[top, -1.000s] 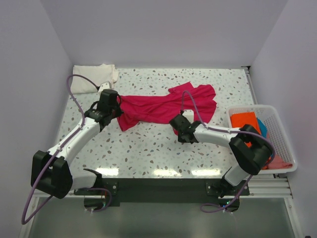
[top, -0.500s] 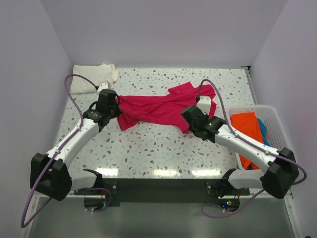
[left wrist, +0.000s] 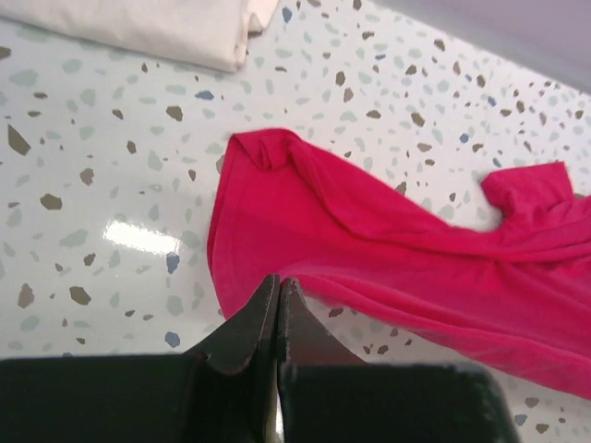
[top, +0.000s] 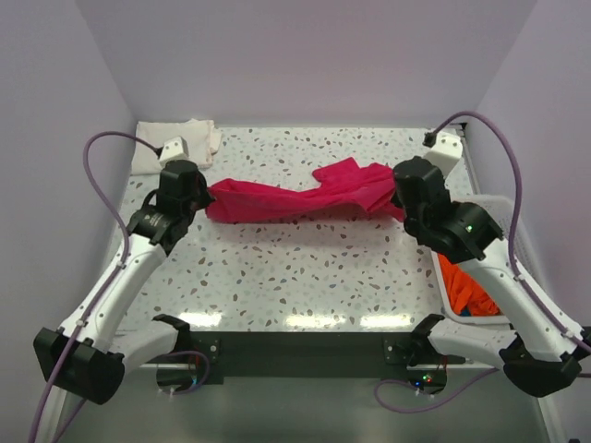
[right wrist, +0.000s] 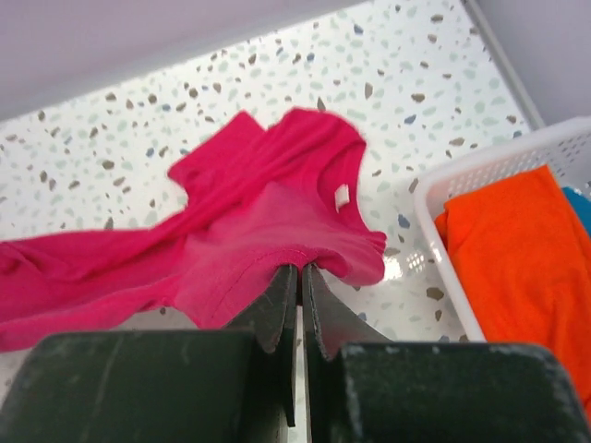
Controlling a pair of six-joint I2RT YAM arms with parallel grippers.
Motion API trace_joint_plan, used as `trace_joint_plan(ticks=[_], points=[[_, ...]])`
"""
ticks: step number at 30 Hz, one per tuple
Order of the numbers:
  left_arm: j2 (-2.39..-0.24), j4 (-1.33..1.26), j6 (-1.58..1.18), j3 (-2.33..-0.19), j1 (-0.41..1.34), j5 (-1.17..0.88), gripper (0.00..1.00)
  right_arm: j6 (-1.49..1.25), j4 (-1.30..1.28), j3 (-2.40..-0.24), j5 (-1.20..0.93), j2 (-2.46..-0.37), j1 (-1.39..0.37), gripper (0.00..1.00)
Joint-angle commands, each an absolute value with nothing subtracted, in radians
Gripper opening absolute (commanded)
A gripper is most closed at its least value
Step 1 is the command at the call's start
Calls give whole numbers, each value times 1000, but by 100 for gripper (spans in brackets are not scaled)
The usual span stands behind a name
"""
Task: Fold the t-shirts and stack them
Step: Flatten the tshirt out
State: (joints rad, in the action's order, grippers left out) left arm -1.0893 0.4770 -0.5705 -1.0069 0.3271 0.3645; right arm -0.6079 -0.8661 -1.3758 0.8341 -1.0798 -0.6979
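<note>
Magenta t-shirt [top: 277, 198] pinched by left end effector [left wrist: 277, 281], right end effector [right wrist: 300, 270]; tag [right wrist: 342, 194] unreadable.

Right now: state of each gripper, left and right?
Left gripper: closed, pinching one end of the magenta-red cloth t-shirt.
Right gripper: closed, pinching the same t-shirt's other end.

The red shirt [top: 295, 198] is soft matt cloth, creased, as are the cream shirt [left wrist: 138, 28] and the orange shirt [right wrist: 517, 249]. The table [top: 305, 268] is smooth and speckled like stone, glossy with patches of glare. The basket [right wrist: 480, 171] is white plastic mesh.
</note>
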Motion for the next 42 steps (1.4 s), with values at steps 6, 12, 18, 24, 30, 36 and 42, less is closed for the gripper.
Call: trace_joint_plan(ticks=[6, 12, 18, 24, 30, 36, 42], points=[[-924, 515, -466, -1198, 318, 428, 0, -433, -885, -1670, 922, -1026, -690, 0], [-861, 482, -442, -1336, 318, 365, 0, -309, -828, -1853, 833, -1012, -690, 0], [-896, 408, -428, -1450, 318, 367, 0, -204, -752, -1999, 753, -1081, -690, 0], [-1100, 289, -422, -1473, 318, 365, 0, -159, -701, -2094, 537, -1337, -613, 0], [-1356, 31, -376, -1500, 298, 342, 0, -345, -563, -2138, 89, -1613, -287, 0], [-1725, -40, -394, -1874, 198, 218, 0, -368, -538, -2550, 11, -1973, -229, 0], [-2003, 22, -425, -2399, 89, 49, 0, -385, -292, -2559, 61, -1933, -186, 0]])
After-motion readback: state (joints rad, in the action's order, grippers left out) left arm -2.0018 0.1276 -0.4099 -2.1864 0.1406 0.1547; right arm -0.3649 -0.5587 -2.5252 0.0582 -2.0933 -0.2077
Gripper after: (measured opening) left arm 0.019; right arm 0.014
